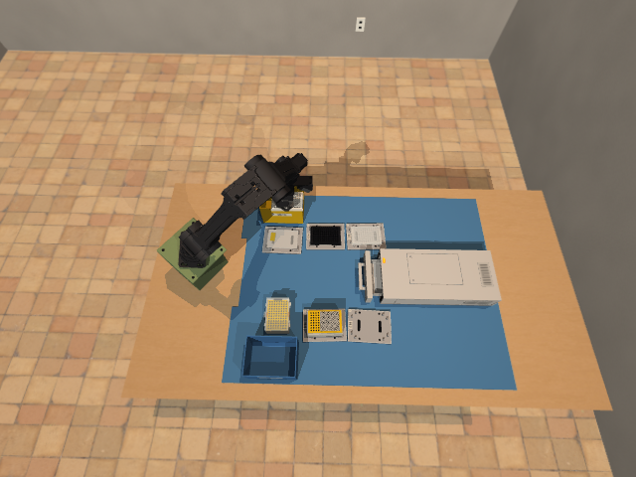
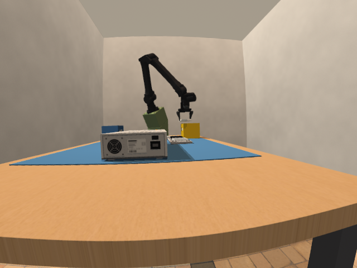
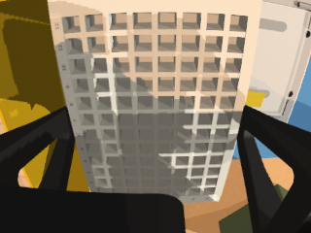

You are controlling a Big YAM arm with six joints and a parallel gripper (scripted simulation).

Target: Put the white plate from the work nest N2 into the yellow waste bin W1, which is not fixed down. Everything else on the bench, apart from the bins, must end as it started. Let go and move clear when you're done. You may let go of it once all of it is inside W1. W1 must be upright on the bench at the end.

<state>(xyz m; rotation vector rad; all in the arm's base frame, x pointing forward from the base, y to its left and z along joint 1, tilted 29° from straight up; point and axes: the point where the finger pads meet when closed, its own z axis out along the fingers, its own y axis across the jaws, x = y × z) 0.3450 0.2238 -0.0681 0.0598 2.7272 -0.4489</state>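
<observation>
My gripper (image 2: 184, 116) is shut on the white plate (image 3: 155, 91), a flat white grid of small wells, held level by its long sides. It hangs a little above the yellow waste bin W1 (image 2: 189, 130), which stands upright at the back left of the blue mat (image 1: 370, 287). In the overhead view the wrist (image 1: 292, 179) covers most of the yellow bin (image 1: 280, 213). In the wrist view the yellow bin (image 3: 26, 58) shows under and left of the plate. The empty work nest (image 1: 282, 238) lies just in front of the bin.
A black plate (image 1: 325, 236) and a white plate (image 1: 365, 235) sit in nests to the right of the empty nest. A large beige instrument (image 1: 436, 275) stands mid-right. A yellow tip box (image 1: 277, 314), a blue bin (image 1: 270, 357) and two more nests (image 1: 346, 324) lie at the front.
</observation>
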